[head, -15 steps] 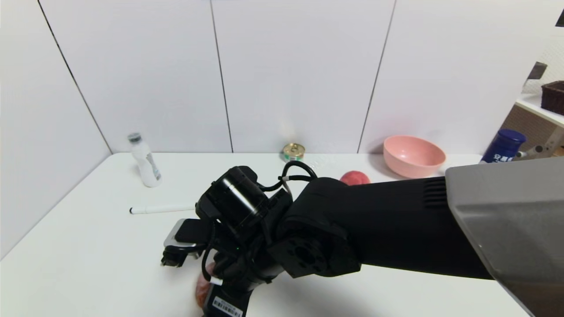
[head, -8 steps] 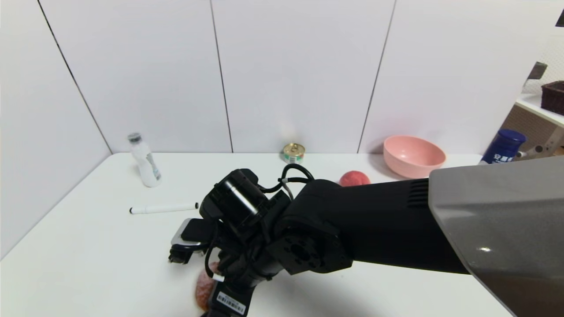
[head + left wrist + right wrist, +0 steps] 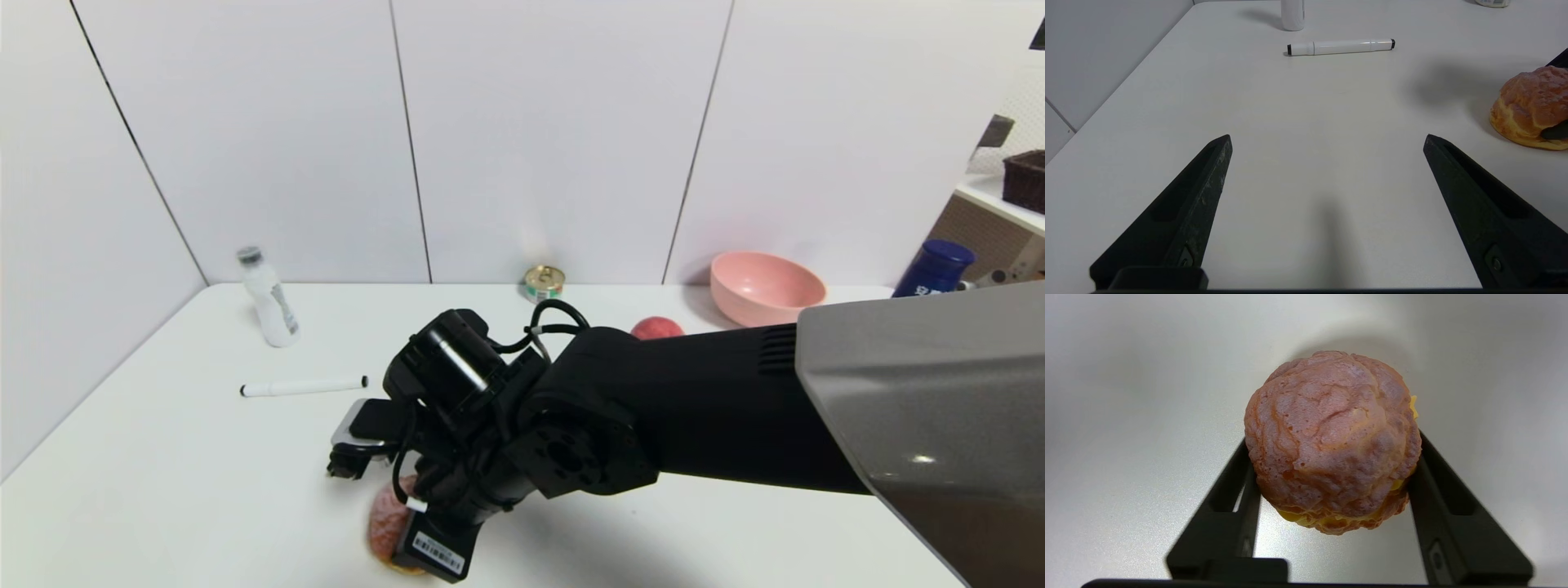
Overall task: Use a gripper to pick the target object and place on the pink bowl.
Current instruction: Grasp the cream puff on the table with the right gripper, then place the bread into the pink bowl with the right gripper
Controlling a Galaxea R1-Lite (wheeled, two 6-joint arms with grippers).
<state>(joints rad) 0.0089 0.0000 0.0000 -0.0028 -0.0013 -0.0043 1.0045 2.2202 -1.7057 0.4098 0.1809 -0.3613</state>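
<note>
The target object [image 3: 1327,416], a crusty pinkish-brown bun with a yellow split, sits on the white table near its front edge. My right gripper [image 3: 1333,457] is closing on it, one black finger at each side. In the head view the bun [image 3: 380,523] peeks out beside the right gripper [image 3: 433,549], which reaches down across the table. The left wrist view shows the bun [image 3: 1529,106] off to one side of my open, empty left gripper [image 3: 1327,139], low over bare table. The pink bowl [image 3: 767,290] stands empty at the back right.
A smooth pink peach [image 3: 657,328] lies to the left of the bowl. A small can [image 3: 544,282] stands at the back wall, a white bottle [image 3: 268,298] at the back left, a white marker [image 3: 302,386] left of the arm, a blue container [image 3: 935,269] far right.
My right gripper is closing from wide open onto the bun. Its wrist has shifted a little to the right, and more of the bun now shows beside it.
</note>
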